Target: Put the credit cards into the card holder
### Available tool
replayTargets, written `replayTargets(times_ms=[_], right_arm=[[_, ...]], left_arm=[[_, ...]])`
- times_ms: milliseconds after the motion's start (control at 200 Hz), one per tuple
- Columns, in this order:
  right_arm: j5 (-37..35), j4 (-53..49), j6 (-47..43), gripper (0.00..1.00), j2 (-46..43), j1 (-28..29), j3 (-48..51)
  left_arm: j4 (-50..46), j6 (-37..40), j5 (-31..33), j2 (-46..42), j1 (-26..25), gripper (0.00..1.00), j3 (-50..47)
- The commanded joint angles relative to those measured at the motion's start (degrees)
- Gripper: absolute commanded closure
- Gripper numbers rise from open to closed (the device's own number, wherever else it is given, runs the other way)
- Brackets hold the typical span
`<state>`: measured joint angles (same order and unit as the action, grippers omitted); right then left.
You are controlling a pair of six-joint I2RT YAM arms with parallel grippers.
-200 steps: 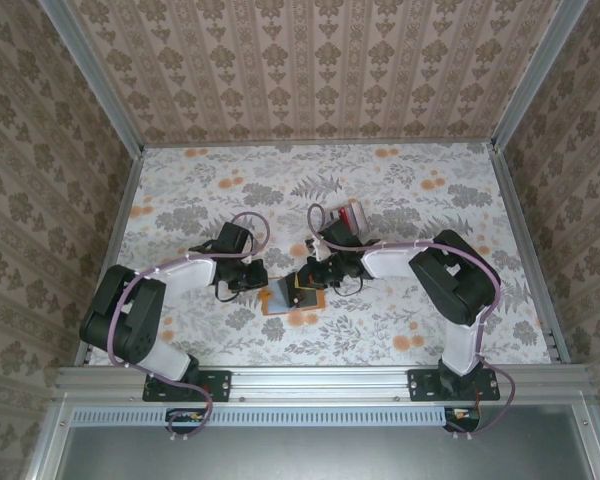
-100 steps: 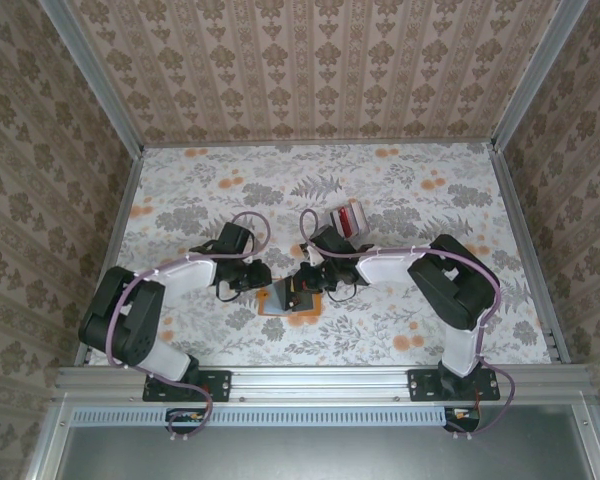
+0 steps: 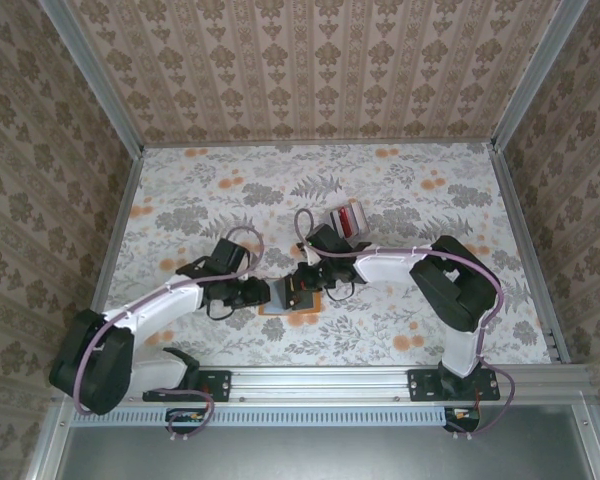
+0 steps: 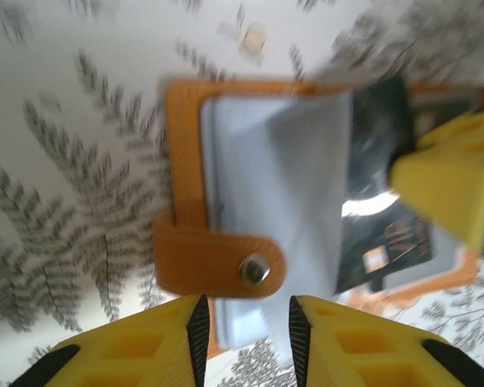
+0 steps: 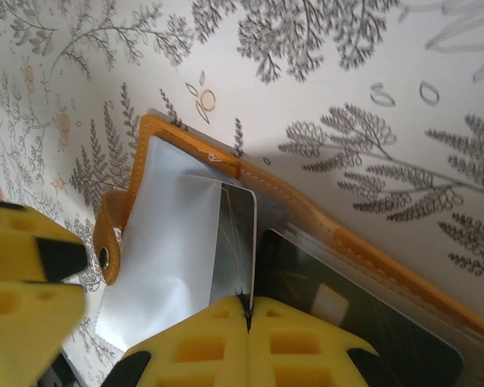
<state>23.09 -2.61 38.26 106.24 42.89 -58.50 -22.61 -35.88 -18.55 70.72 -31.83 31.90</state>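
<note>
Spotting the card holder (image 5: 294,197) spread open flat, close to the middle of the table's (image 3: 430,230) front edge. Pinching a dark card (image 5: 235,242) by its edge with the right gripper (image 5: 248,310), jaws squeezed together, at a clear sleeve (image 5: 161,242). Hovering at the strap (image 4: 218,262) end with the left gripper (image 4: 244,310), jaws narrowly apart, sleeve corner between them. Seeing more cards (image 3: 346,217) stacked nearer the table's centre, well apart from the holder.
</note>
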Motion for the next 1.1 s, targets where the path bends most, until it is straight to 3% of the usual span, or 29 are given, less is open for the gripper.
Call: replayTargets(times_ms=[0,215,520,1095], right_arm=[[-4.5,-8.1,-5.9,1.00,0.7,-0.7,-2.0],[-1.7,-8.7,-7.3,1.00,1.1,-3.1,-3.0],[8.1,-0.8,0.4,1.00,0.6,-5.4,0.4],[2.8,0.4,3.4,1.00,-0.4,-6.1,3.5]], left_arm=[[0.1,-2.0,-0.5,2.1,-0.2,0.64,-3.0],[5.5,-4.5,0.1,6.6,-3.3,0.68,-3.3],[10.6,-7.3,2.0,14.5,-6.7,0.70,-2.8],[10.7,-8.3,4.8,23.7,-10.2,0.77,3.8]])
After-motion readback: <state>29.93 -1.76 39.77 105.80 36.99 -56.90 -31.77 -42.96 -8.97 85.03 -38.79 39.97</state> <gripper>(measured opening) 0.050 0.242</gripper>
